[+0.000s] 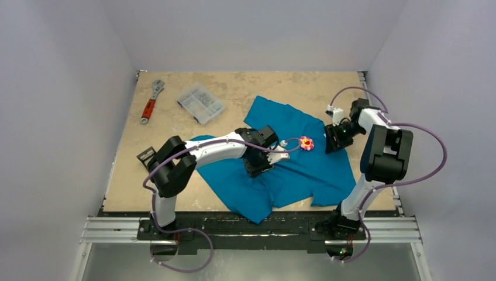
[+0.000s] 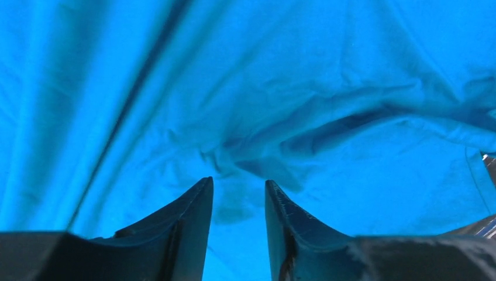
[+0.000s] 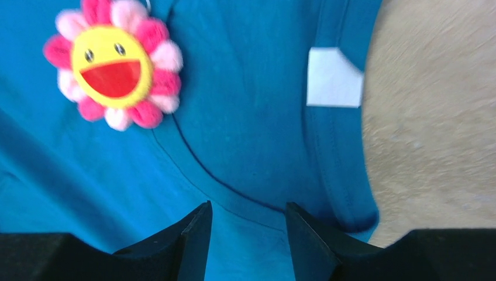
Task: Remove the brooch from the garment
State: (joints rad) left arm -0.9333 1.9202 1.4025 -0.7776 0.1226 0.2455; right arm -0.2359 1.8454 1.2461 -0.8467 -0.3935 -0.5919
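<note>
The garment (image 1: 292, 170) is a teal-blue T-shirt spread crumpled over the middle of the table. The brooch (image 1: 306, 142), a pink-petalled flower with a yellow smiling face, sits on the cloth near the collar and shows large in the right wrist view (image 3: 113, 69). My left gripper (image 1: 283, 154) hovers just left of the brooch; in its own view the jaws (image 2: 238, 187) stand open over wrinkled cloth (image 2: 292, 88), with nothing between them. My right gripper (image 1: 329, 145) is just right of the brooch, open (image 3: 248, 208) above the collar seam, and the brooch lies up and left of its fingertips.
A white label (image 3: 333, 77) sits inside the collar by the garment's edge, with bare tan table (image 3: 433, 117) beyond it. At the back left of the table (image 1: 245, 88) lie a red-handled wrench (image 1: 151, 102) and a clear plastic parts box (image 1: 200, 102).
</note>
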